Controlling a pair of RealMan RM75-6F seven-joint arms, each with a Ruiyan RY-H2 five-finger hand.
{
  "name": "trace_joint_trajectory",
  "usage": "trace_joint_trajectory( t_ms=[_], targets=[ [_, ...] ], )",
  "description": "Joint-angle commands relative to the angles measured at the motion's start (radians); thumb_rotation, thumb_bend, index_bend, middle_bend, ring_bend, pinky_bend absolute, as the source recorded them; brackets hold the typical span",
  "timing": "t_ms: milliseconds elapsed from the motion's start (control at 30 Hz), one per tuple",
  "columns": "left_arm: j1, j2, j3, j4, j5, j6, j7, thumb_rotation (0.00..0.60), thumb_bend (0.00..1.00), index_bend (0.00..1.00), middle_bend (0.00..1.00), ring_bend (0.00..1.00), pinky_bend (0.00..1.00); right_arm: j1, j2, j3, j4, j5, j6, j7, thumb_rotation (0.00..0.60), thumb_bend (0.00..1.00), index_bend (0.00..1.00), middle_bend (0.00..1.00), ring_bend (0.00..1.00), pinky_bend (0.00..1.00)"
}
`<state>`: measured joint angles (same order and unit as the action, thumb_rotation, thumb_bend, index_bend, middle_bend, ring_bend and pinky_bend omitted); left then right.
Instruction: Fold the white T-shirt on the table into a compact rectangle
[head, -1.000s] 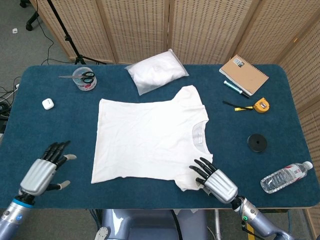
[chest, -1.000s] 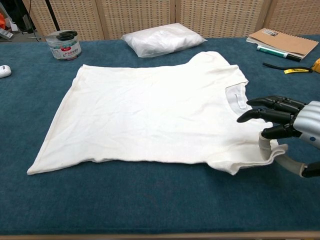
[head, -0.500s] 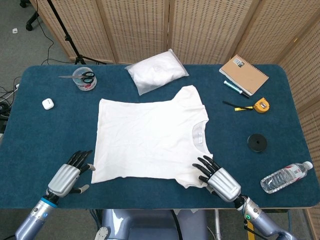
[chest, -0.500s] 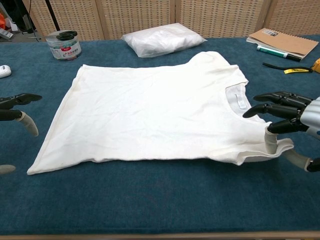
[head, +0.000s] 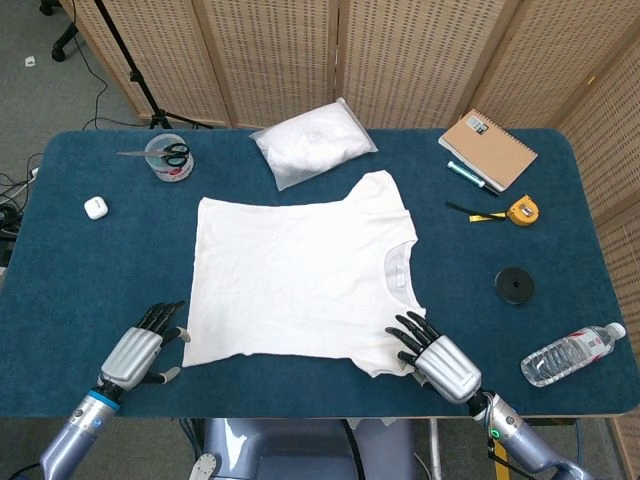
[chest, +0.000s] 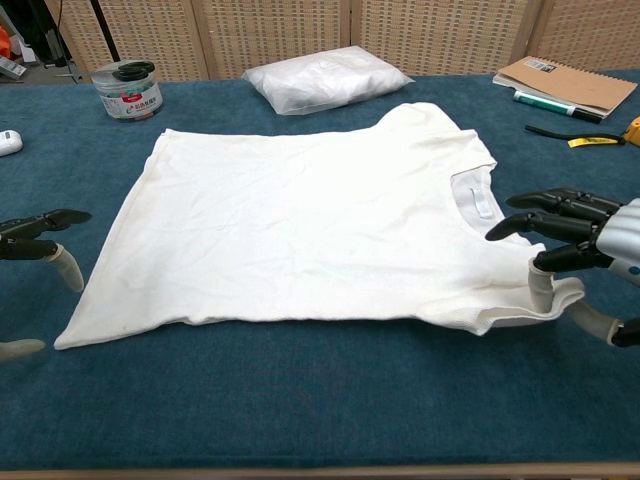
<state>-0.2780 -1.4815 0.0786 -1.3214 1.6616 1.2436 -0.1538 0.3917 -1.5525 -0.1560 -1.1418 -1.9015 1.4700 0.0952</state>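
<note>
The white T-shirt (head: 300, 275) lies flat in the middle of the blue table (head: 90, 290), collar to the right and hem to the left. My right hand (head: 437, 358) holds the near sleeve's edge between finger and thumb. Its thumb is under the sleeve's edge, and the cloth curls up around it. My left hand (head: 140, 350) sits on the table just left of the shirt's near hem corner (chest: 70, 338). Its fingers are spread and hold nothing. In the chest view only the left hand's fingertips (chest: 40, 222) show at the left edge.
At the back stand a bagged white item (head: 313, 140), a jar with scissors (head: 168, 157) and an earbud case (head: 95, 208). To the right lie a notebook (head: 487, 148), a pen (head: 473, 177), a tape measure (head: 521, 211), a black disc (head: 514, 286) and a water bottle (head: 572, 354).
My left hand has moved right and nearer, up to the shirt's hem corner. My right hand has shifted slightly right, drawing the near sleeve outward and flatter. Since half a second ago little differs.
</note>
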Motion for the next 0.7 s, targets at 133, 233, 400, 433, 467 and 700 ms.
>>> trace_joint_trajectory(
  t_ms=[133,233,400,433,467,700],
  targets=[
    [-0.003,-0.025,0.01,0.027,0.0,0.002,-0.01,0.6,0.22,0.43,0.0,0.0,0.0,0.0,-0.001,0.0,0.001,0.0,-0.001,0.0,0.6,0.62,0.66,0.18,0.0,0.07],
    [-0.005,-0.036,0.011,0.04,-0.002,0.003,-0.01,0.6,0.22,0.43,0.0,0.0,0.0,-0.001,0.0,0.0,0.0,0.002,0.0,0.002,0.6,0.62,0.66,0.18,0.0,0.07],
    [-0.01,-0.052,0.01,0.056,-0.012,-0.004,-0.012,0.6,0.23,0.44,0.0,0.0,0.0,-0.002,0.001,0.001,0.0,0.004,0.0,0.003,0.6,0.62,0.66,0.18,0.0,0.07],
    [-0.012,-0.054,0.01,0.058,-0.013,-0.007,-0.014,0.6,0.24,0.44,0.0,0.0,0.0,-0.001,0.001,0.0,0.0,0.003,0.0,0.004,0.6,0.62,0.66,0.18,0.0,0.07],
    [-0.013,-0.056,0.011,0.059,-0.015,-0.009,-0.018,0.6,0.24,0.44,0.0,0.0,0.0,-0.001,0.001,0.0,0.0,0.003,0.0,0.004,0.6,0.62,0.66,0.18,0.0,0.07],
    [-0.016,-0.079,0.016,0.08,-0.019,-0.012,-0.034,0.6,0.28,0.47,0.0,0.0,0.0,-0.002,0.0,0.0,0.001,0.004,-0.001,0.004,0.6,0.62,0.66,0.18,0.0,0.07]
  ],
)
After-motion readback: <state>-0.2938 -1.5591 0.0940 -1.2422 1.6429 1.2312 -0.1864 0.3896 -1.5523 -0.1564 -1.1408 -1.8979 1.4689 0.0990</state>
